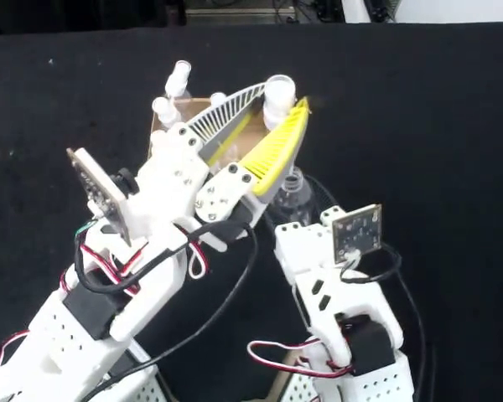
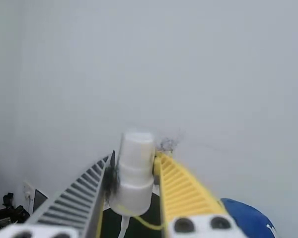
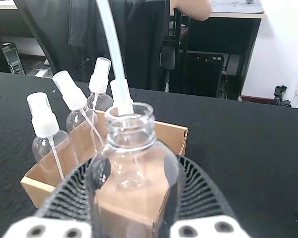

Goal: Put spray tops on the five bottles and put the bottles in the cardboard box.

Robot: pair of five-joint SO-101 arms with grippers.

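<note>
Right wrist view shows you the right hand [image 3: 133,168] closed around an uncapped bottle [image 3: 134,148] just beside the box [image 3: 175,135], while the left hand [image 2: 134,161] pinches a spray top [image 2: 135,168] whose tube [image 3: 111,49] meets its mouth.

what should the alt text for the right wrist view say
The right gripper clasps a clear, uncapped bottle with a white dip tube hanging into its neck. Behind it, a cardboard box on the black table holds bottles already fitted with spray tops.
</note>
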